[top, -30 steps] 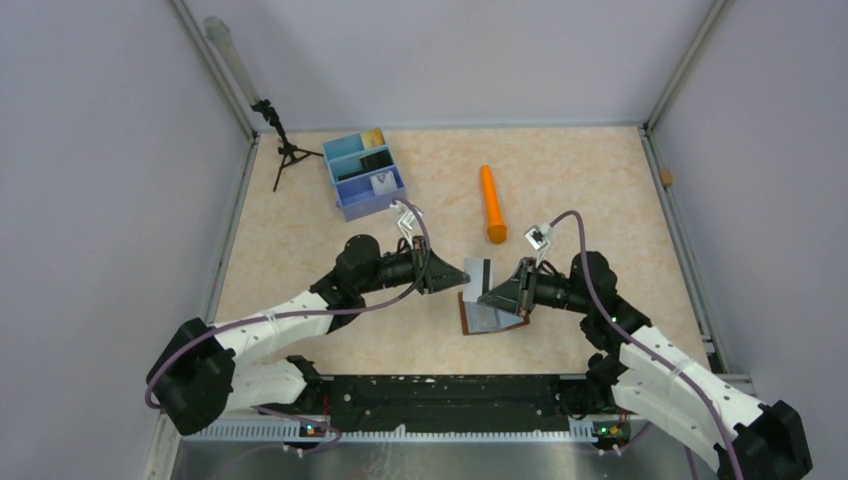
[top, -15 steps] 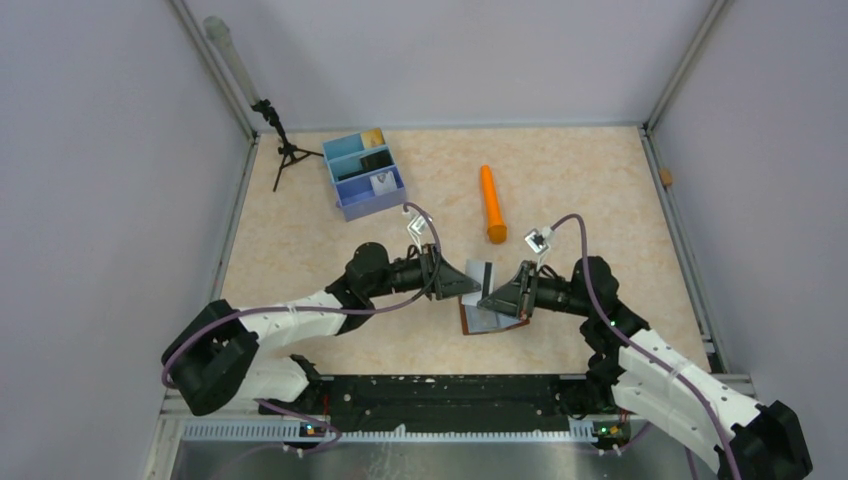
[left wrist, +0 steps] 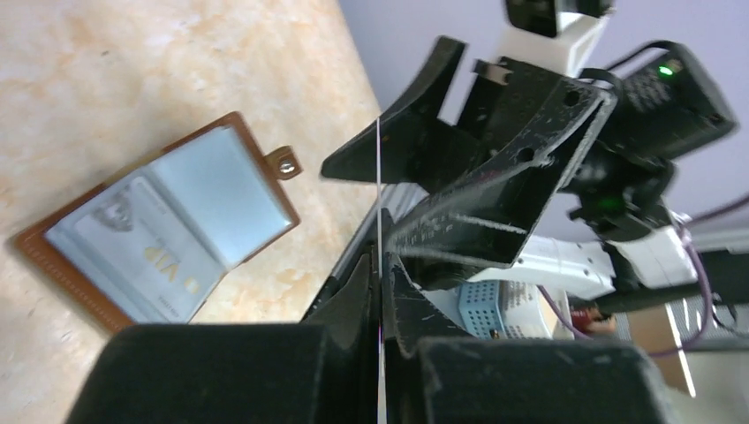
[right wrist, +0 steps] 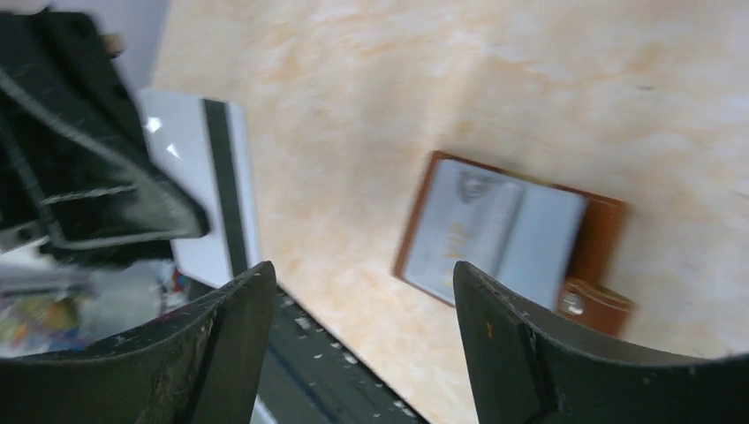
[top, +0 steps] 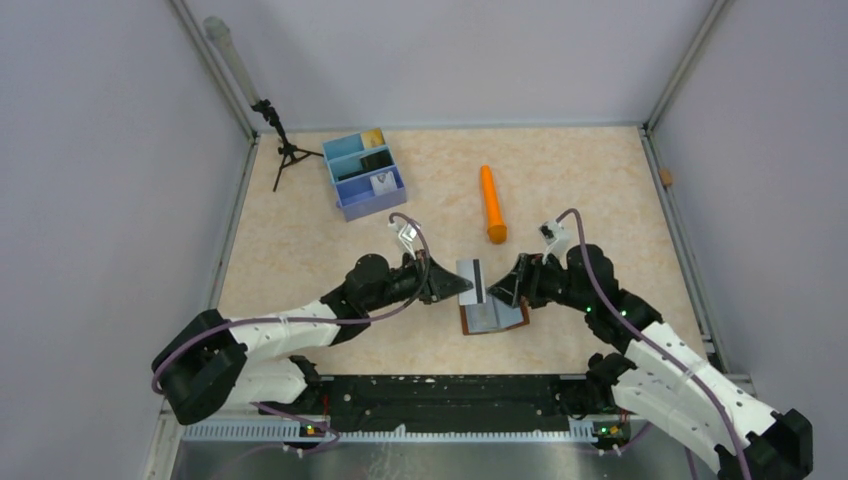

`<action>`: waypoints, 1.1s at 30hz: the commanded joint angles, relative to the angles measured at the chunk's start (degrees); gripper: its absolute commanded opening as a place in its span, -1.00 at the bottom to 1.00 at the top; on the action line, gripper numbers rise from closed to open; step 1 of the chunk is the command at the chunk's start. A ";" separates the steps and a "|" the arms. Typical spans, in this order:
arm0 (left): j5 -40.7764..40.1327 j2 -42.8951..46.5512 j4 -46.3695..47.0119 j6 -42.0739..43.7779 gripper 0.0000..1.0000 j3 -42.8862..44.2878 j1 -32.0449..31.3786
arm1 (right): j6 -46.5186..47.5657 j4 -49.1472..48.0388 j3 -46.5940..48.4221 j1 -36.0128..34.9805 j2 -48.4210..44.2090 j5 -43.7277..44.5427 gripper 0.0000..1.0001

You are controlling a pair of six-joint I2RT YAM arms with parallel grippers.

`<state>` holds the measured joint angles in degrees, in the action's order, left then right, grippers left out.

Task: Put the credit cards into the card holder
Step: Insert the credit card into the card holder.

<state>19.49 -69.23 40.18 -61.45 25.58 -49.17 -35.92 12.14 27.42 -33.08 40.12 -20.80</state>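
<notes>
Card number one looks home already: the open card holder lies flat on the table, and you can see a pale VIP card tucked in one of its clear sleeves. Your left gripper is pinching a white striped card on edge, just above the holder's far-left corner and not yet in any sleeve. Your right gripper hovers over the holder's far edge, fingers spread wide and carrying nothing. Well beyond the holder, off to its far left, the blue tray has stock to fetch: a tan-gold card in the far compartment, a black card in the middle one, a white card in the nearest. By my count that's one in, one in hand, three waiting. An orange cylinder lies beyond the holder.
</notes>
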 commanded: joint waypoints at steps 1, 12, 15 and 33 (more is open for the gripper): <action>-11.73 -0.06 -6.01 -2.84 -1.00 -0.23 -2.57 | 5.13 17.59 5.08 0.39 1.49 21.93 0.46; -16.90 -12.99 0.74 -9.51 -1.00 2.71 -9.28 | 1.04 17.33 3.79 0.39 11.21 28.39 0.61; -16.51 -16.32 3.34 -10.72 -1.00 3.27 -9.48 | 0.96 13.96 2.75 0.31 12.73 25.75 0.55; -18.80 -22.20 0.16 -11.73 -1.00 5.53 -9.76 | -2.37 10.83 0.96 -1.97 19.30 29.13 -0.04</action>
<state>1.58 -89.97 38.85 -73.14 28.73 -58.65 -36.53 24.86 29.47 -34.22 60.07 5.69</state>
